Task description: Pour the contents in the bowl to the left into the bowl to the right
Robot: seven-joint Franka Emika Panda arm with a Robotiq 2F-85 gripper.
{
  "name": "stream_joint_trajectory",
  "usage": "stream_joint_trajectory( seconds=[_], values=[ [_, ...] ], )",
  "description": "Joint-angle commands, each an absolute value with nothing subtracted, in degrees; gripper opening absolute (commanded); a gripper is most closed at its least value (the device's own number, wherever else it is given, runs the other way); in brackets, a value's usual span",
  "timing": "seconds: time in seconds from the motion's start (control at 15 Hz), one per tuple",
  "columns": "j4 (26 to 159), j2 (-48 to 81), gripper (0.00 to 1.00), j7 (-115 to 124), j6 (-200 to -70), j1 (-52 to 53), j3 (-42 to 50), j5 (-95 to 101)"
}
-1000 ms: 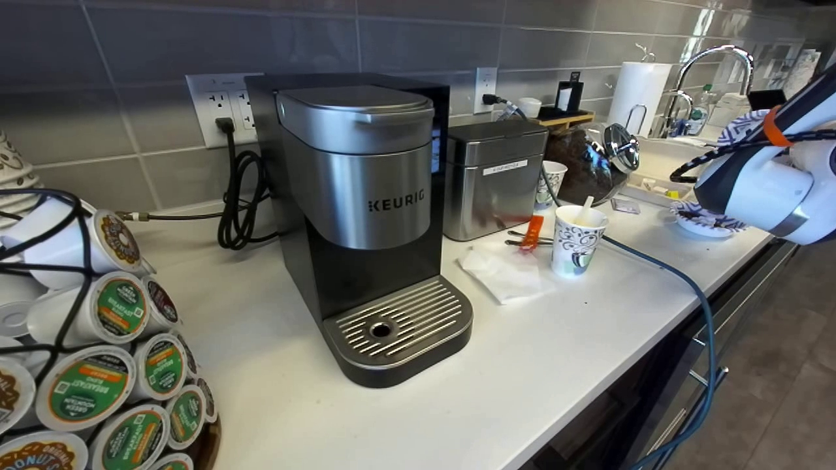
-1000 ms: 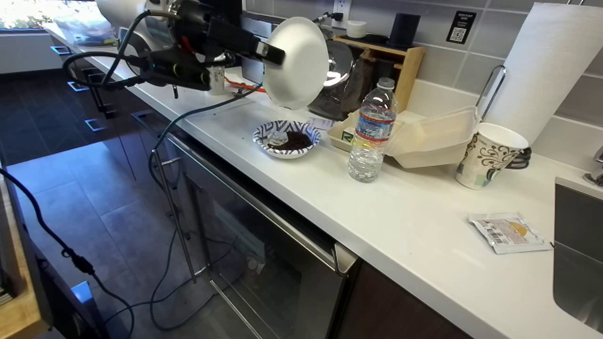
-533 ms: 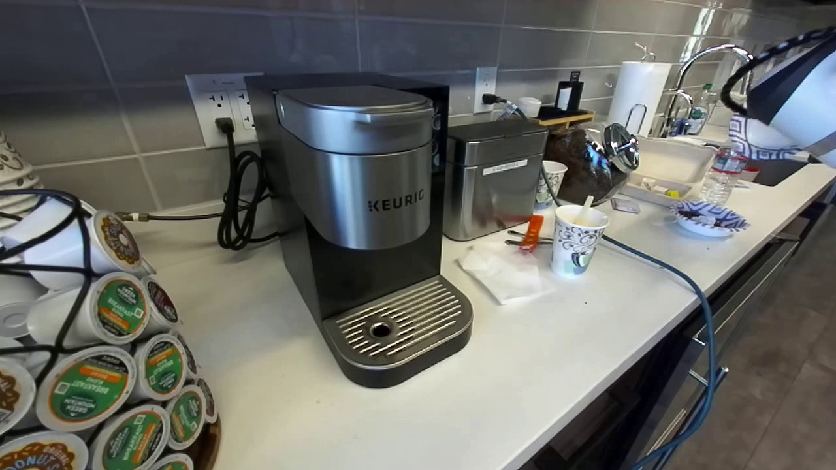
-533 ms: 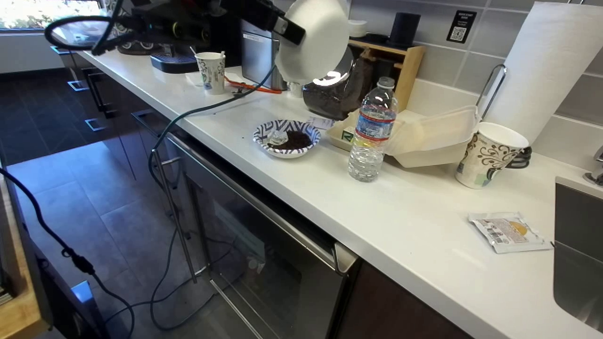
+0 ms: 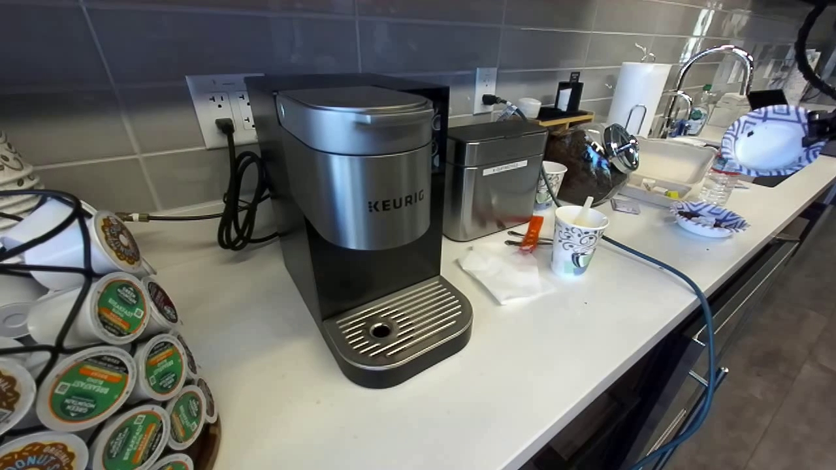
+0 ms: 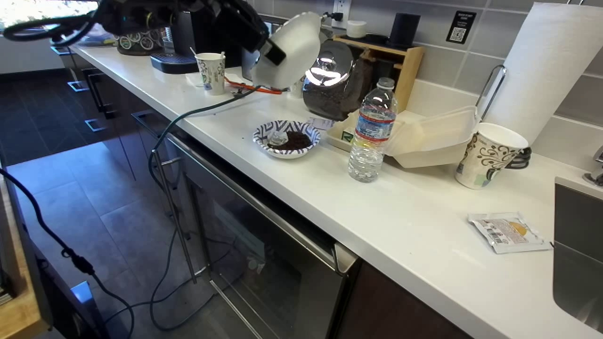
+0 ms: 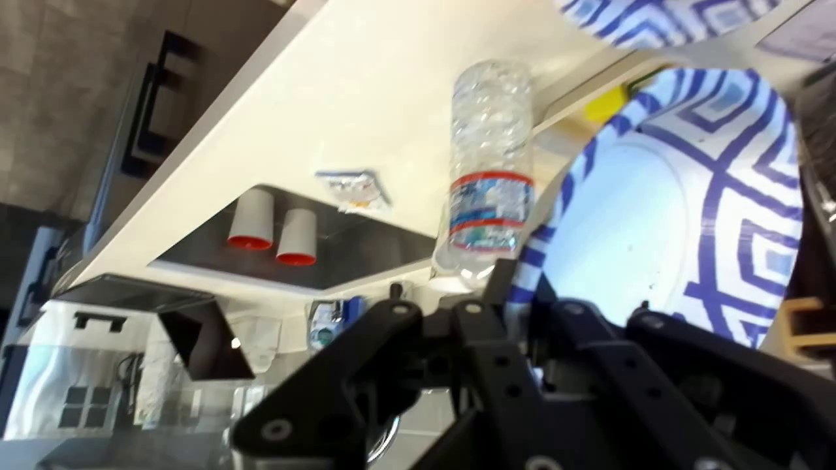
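Keurig machine (image 5: 372, 189); bottle (image 6: 374, 126) upright; packet (image 6: 510, 233) flat beside sink (image 6: 579, 214)

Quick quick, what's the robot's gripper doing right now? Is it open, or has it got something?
Gripper: closed, holding a tilted bowl.

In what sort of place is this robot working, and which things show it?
Probably an office or other shared kitchenette, though a home cannot be ruled out. A Keurig coffee maker stands on the counter, many coffee pods are heaped near it, and a sink is set into the counter.
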State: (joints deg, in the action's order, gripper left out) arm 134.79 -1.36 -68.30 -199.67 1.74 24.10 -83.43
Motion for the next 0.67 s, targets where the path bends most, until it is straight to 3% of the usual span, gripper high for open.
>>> stream_joint_trajectory(
  seconds=[0.0,0.13,0.2,0.27,0.4,0.6],
  values=[
    [139.67,-2.94,0.01,-74.12,-192.64,2.94,22.78,-90.03],
    [142.6,-2.77,0.01,-73.84,-188.68,3.59,21.76,-90.37],
    [146.56,-3.22,0.01,-63.0,-186.57,-1.0,16.52,-79.69],
    [145.8,-2.85,0.01,-69.14,-184.15,3.08,19.95,-85.1],
    [148.51,-3.03,0.01,-62.31,-178.92,2.47,18.85,-77.32],
    [148.83,-3.69,0.01,-52.55,-167.67,-4.39,15.1,-62.34]
  ],
)
